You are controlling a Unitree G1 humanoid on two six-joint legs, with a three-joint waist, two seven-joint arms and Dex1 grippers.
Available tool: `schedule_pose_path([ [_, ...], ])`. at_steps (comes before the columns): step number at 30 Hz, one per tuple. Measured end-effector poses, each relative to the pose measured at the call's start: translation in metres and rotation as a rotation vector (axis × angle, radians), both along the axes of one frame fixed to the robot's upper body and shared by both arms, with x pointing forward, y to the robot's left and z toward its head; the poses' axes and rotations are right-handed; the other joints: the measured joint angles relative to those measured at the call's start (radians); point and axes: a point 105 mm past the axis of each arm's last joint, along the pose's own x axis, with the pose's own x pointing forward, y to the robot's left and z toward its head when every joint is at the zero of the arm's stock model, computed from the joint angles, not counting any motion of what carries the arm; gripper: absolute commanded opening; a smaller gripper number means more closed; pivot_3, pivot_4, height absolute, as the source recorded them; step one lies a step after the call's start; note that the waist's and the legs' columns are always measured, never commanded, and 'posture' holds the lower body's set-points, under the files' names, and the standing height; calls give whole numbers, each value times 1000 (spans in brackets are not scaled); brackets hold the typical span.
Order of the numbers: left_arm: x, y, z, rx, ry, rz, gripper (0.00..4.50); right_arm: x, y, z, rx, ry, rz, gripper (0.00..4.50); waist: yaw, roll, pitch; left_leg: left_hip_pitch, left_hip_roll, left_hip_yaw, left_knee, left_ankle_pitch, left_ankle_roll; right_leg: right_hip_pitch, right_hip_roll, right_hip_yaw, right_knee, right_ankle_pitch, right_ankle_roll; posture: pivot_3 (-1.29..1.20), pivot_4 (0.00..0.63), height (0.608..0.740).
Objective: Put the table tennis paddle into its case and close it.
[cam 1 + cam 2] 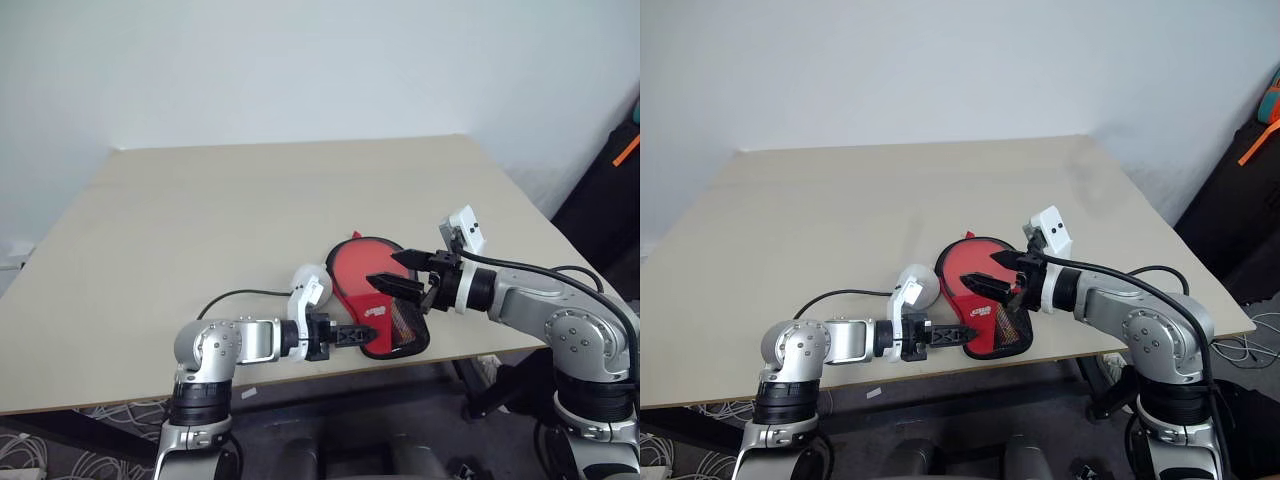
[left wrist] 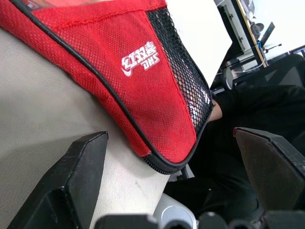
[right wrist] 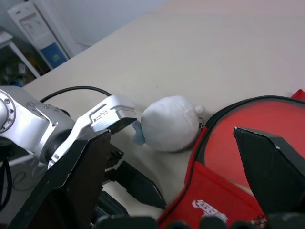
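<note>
Case (image 1: 375, 300) lying at the table's (image 1: 200, 220) near edge, red face showing inside, so paddle (image 1: 362, 272) apparently already in. Left gripper (image 1: 358, 335) spread wide at the handle end, holding nothing. Right gripper (image 1: 400, 272) spread too, hovering over the round part. Best now: pin the case flat, find the zip pull, draw along the rim. White plush (image 3: 169, 123) just beside.

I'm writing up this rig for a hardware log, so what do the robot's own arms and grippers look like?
Both arms are silver-grey metal with round joint housings and black wrist collars. The left gripper and the right gripper each have two black pointed fingers. Each wrist carries a white camera block, and a black cable runs along each arm.
</note>
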Motion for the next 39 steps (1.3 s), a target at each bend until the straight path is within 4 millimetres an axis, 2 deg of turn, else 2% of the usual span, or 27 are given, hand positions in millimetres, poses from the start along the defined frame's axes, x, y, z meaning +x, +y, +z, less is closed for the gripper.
schedule_pose_path([
  [7, 5, -7, -3, 7, 51, 3, 4492, 6, -3, 6, 16, -9, -35, 4500, 1, 3, -6, 0, -2, -1, 0, 0, 0, 1, -1, 0, -1, 0, 0, 0, 0, 740],
  [12, 9, -15, -4, -36, 102, 9, 4492, 13, -27, 21, -10, -57, -76, 4500, 19, 4, -7, 0, -2, -1, 0, 0, 0, 1, -1, 0, -2, -1, -1, 0, 0, 740],
  [16, 11, -18, -5, -56, 124, 13, 4492, 10, -40, 27, -69, -84, -36, 4500, 27, 4, -7, 0, -3, -1, 0, 0, 0, 2, -1, -1, -2, -2, -2, 0, 0, 740],
  [23, 12, -18, -6, -80, 149, 10, 4492, -12, -74, 11, -321, -85, 129, 4500, 28, 3, -7, 1, -3, -1, 1, -1, 1, 1, -2, -1, -3, -3, -1, 0, 0, 740],
  [28, 10, -15, -5, -127, 172, -11, 4492, -11, -86, 12, -399, -118, 202, 4500, 22, 3, -7, 1, -3, 0, 1, -2, -1, 0, -2, -1, -3, -3, -1, 0, 0, 740],
  [32, 9, -14, -7, -168, 201, -24, 4492, -3, -90, 13, -416, -134, 204, 4500, 23, 3, -7, 0, -3, 0, 1, -1, 1, -1, -2, -1, -3, -3, -1, 0, 0, 740],
  [39, 13, -10, -12, -213, 238, -30, 4492, -2, -87, 11, -416, -142, 213, 4500, 24, 3, -7, 1, -4, -1, 2, -3, -2, 1, -3, -1, -3, -3, 0, 0, 0, 740],
])
